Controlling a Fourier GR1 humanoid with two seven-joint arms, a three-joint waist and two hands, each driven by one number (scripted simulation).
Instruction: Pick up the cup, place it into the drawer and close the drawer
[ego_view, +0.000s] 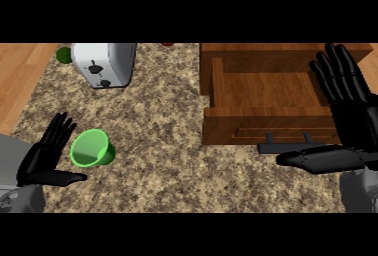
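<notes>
- While its fingers stand straight, the left hand (46, 159) grips nothing, just left of the green cup (92, 148).
- Right hand (347, 112), likewise spread, overlaps the open wooden drawer (262, 102), well right of the cup.
- Toaster (105, 63) sits beyond the cup.

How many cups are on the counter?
1. A green cup stands upright at the left, beside the robot's open left hand. More could be hidden behind the toaster.

Grey forearms — black robot hand (46, 159).
</notes>
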